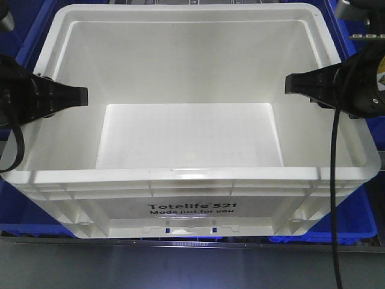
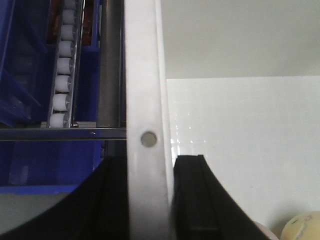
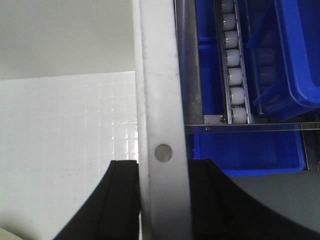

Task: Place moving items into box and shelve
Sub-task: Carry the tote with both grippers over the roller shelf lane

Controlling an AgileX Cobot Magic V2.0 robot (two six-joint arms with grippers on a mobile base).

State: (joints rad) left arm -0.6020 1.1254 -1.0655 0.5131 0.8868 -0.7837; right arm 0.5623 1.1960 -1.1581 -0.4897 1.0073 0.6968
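You see the white box (image 1: 198, 174) in the middle of the front view. Your left gripper (image 1: 72, 96) clamps its rim at 9 o'clock, your right gripper (image 1: 298, 84) clamps the rim at 3 o'clock. One pale round item (image 2: 302, 227) lies inside, near the left wall.

Box (image 1: 180, 174): smooth white plastic, glossy; bins (image 3: 295, 65): blue plastic.

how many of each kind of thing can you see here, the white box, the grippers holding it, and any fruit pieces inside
White box: 1
Grippers clamped on its side rims: 2, left gripper and right gripper
Fruit pieces in view: 1, a pale yellowish piece at the left wrist view's edge
Total: 4
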